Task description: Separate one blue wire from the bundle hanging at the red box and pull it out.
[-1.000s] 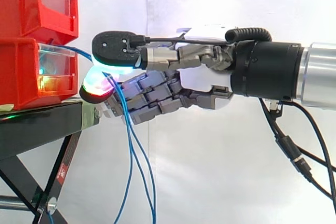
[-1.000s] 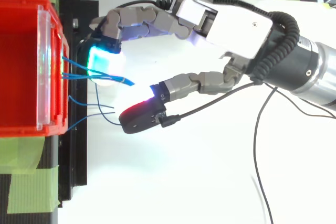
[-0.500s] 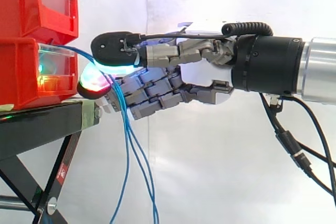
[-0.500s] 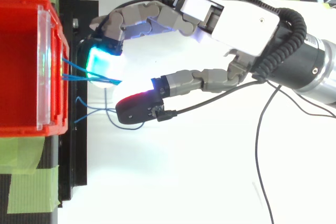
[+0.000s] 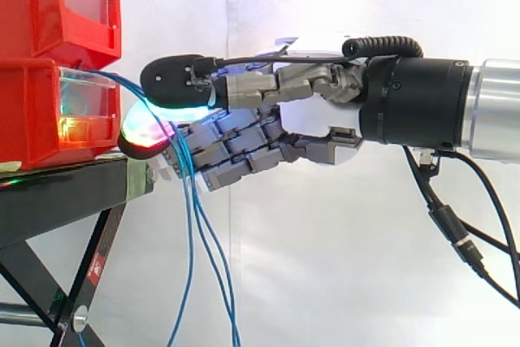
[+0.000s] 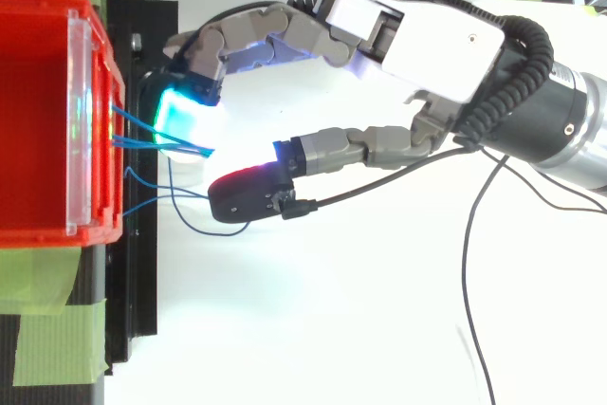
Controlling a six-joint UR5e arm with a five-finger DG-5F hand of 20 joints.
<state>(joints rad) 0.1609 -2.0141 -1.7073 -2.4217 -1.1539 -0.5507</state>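
Blue wires [image 5: 192, 225] come out of the front of the red box [image 5: 36, 111] on the black stand [image 5: 65, 193], pass the hand [image 5: 244, 140] and hang down below it; hand sits curled in at the bundle, just off the box front, wires touching it; cannot tell if one strand is pinched or several just lie across it; my read: separation not done, strands bunch together at the hand; pull-out not begun, wire ends at the box in top view.

Robot lab, white curtain [image 5: 341, 266], red bins [image 5: 32, 111], black stand [image 5: 57, 197]
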